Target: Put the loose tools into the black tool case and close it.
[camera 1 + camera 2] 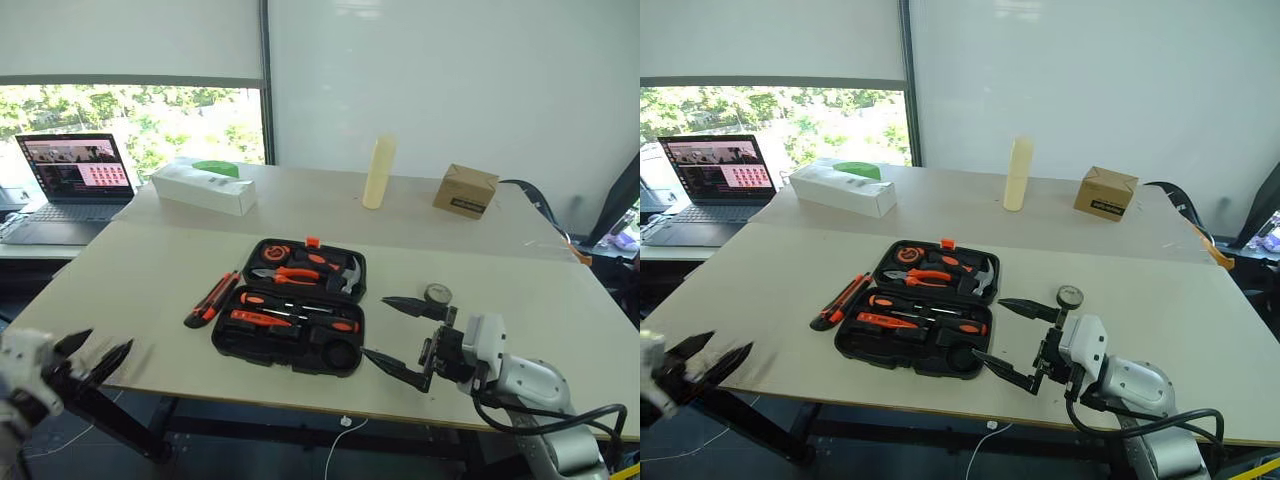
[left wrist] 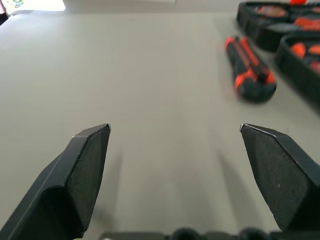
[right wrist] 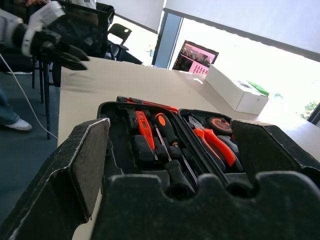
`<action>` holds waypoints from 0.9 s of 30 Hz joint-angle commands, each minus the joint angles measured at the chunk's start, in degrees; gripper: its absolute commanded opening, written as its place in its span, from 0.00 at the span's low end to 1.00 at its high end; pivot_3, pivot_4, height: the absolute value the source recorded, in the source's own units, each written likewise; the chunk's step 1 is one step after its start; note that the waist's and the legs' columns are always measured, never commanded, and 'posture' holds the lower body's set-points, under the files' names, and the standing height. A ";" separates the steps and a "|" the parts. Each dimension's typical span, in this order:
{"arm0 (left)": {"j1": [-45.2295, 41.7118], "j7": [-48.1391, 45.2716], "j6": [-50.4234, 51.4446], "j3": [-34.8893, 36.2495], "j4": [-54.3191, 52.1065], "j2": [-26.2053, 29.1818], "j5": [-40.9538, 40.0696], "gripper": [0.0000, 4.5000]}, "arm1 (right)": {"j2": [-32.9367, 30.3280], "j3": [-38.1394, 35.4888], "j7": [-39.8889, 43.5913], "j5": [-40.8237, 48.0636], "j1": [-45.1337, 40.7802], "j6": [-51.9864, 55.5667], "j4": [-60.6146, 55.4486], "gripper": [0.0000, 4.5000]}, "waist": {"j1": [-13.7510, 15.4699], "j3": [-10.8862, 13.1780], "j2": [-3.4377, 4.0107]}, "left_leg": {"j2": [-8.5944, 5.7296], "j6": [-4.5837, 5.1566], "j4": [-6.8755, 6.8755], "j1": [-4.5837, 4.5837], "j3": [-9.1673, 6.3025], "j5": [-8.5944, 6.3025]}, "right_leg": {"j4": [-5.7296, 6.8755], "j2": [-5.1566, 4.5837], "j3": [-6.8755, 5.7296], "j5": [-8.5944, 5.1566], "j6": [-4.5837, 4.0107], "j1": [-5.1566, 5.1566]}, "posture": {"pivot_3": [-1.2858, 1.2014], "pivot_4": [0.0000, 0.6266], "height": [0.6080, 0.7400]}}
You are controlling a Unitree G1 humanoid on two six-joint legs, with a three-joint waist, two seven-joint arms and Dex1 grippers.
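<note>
The black tool case point(image 1: 228, 340) lies open in the middle of the table. Orange-and-black screwdrivers point(image 1: 295, 320) sit in its near half, and pliers and a hammer in the far half. A black-orange utility knife point(image 1: 212, 300) lies loose on the table just left of the case, and also shows in the left wrist view point(image 2: 250, 70). A small round gauge point(image 1: 437, 294) stands right of the case. My left gripper point(image 1: 105, 350) is open and empty at the table's near left edge, well clear of the knife. My right gripper point(image 1: 375, 326) is open and empty beside the case's right end, facing it point(image 3: 150, 135).
At the back stand a white oblong box point(image 1: 203, 188), a cream cylinder point(image 1: 378, 172) and a cardboard box point(image 1: 465, 190). A laptop point(image 1: 75, 175) sits on a side desk at far left. Bare tabletop lies between my left gripper and the knife.
</note>
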 commanded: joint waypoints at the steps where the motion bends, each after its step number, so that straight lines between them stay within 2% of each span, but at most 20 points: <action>1: -8.55 3.38 11.05 -8.72 -3.65 3.91 2.02 0.99 | -0.56 -0.25 0.02 0.40 -1.81 -0.08 -1.07 1.00 | -0.08 0.01 0.01 | -0.04 -0.01 0.00 -0.02 -0.04 0.01 | 0.00 0.03 -0.01 0.00 0.00 0.00 | 0.52 0.24 1.00; 4: -17.43 5.95 19.08 -15.46 -1.17 5.75 4.78 0.99 | -0.51 0.18 -0.35 0.31 -1.95 0.26 -1.28 1.00 | -0.85 0.00 0.01 | -0.11 -0.06 -0.07 0.00 -0.02 -0.02 | 0.01 0.07 0.01 -0.01 -0.01 0.00 | 0.52 0.24 1.00; 7: -23.34 5.95 20.67 -20.12 2.41 5.97 7.46 0.99 | -0.38 0.54 -0.68 0.13 -1.71 0.33 -1.67 1.00 | -1.65 0.01 0.01 | -0.13 -0.08 -0.18 0.00 0.00 -0.03 | -0.01 0.13 0.03 -0.02 -0.03 -0.05 | 0.52 0.24 1.00; 12: -30.19 5.61 21.79 -26.30 8.79 5.20 11.85 0.99 | -0.24 0.48 -1.53 0.13 -1.27 0.56 -2.33 1.00 | -2.11 0.02 0.01 | -0.14 -0.11 -0.43 0.02 0.07 -0.01 | -0.13 0.16 0.04 -0.06 -0.05 -0.11 | 0.52 0.24 1.00; 17: -32.56 4.14 21.39 -28.79 11.90 3.39 12.77 0.99 | -0.34 0.22 -2.41 0.25 -1.05 0.90 -2.82 1.00 | -2.01 0.02 0.01 | -0.17 -0.14 -0.42 -0.01 0.32 0.01 | -0.10 0.09 0.04 -0.07 -0.03 -0.11 | 0.52 0.24 1.00; 18: -32.82 3.65 20.90 -28.90 12.49 2.96 12.72 0.88 | -0.38 0.23 -2.49 0.26 -1.02 0.96 -2.89 1.00 | -1.95 0.02 0.01 | -0.17 -0.14 -0.42 0.00 0.35 0.01 | -0.10 0.08 0.04 -0.07 -0.03 -0.11 | 0.52 0.24 1.00; 20: -33.12 2.91 20.41 -28.79 13.39 2.35 12.54 0.77 | -0.39 0.30 -2.67 0.29 -1.06 1.10 -2.94 1.00 | -1.84 0.02 0.01 | -0.17 -0.14 -0.41 0.01 0.36 0.01 | -0.07 0.08 0.04 -0.07 -0.03 -0.11 | 0.52 0.24 1.00; 25: -33.42 1.91 17.20 -27.49 16.46 3.26 13.30 0.40 | -0.66 0.52 -2.60 0.33 -1.03 1.27 -3.00 1.00 | -1.58 0.02 0.01 | -0.18 -0.14 -0.41 0.04 0.37 0.01 | -0.05 0.07 0.05 -0.07 -0.03 -0.09 | 0.52 0.24 1.00; 27: -34.15 0.97 12.67 -25.05 18.99 3.95 12.61 0.38 | -0.92 0.38 -2.50 0.50 -0.84 1.46 -3.15 1.00 | -1.53 0.02 0.01 | -0.18 -0.14 -0.41 0.05 0.38 0.01 | -0.05 0.07 0.05 -0.07 -0.03 -0.09 | 0.52 0.24 1.00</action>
